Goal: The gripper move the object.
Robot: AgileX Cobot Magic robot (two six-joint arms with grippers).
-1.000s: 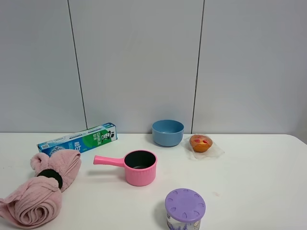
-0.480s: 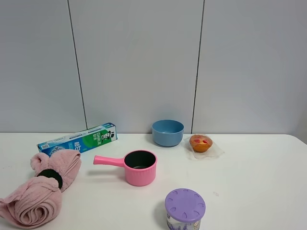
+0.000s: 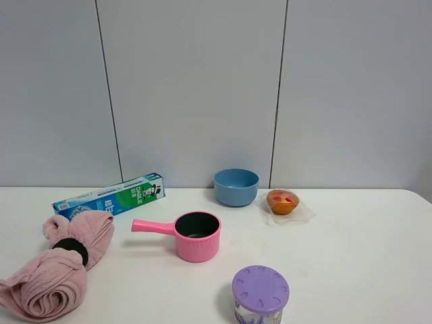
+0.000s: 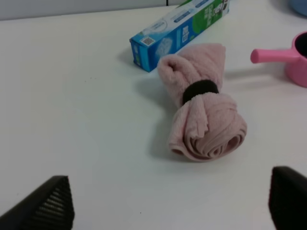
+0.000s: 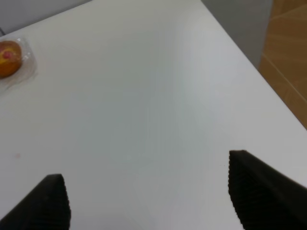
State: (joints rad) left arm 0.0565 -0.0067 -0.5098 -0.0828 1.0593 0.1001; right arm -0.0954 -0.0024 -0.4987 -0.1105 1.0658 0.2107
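The pink rolled towel bundle (image 3: 59,270) with a black band lies on the white table at the front left. It also shows in the left wrist view (image 4: 204,115), lying ahead of my left gripper (image 4: 168,206), whose dark fingertips (image 4: 48,203) stand wide apart and empty. My right gripper (image 5: 148,191) is open and empty over bare table near the table's right edge. Neither arm shows in the exterior high view.
A pink saucepan (image 3: 189,235) stands mid-table, its handle pointing left. A green-blue toothpaste box (image 3: 111,194), a blue bowl (image 3: 236,186) and a wrapped muffin (image 3: 283,202) sit along the back. A purple-lidded jar (image 3: 260,293) stands at the front.
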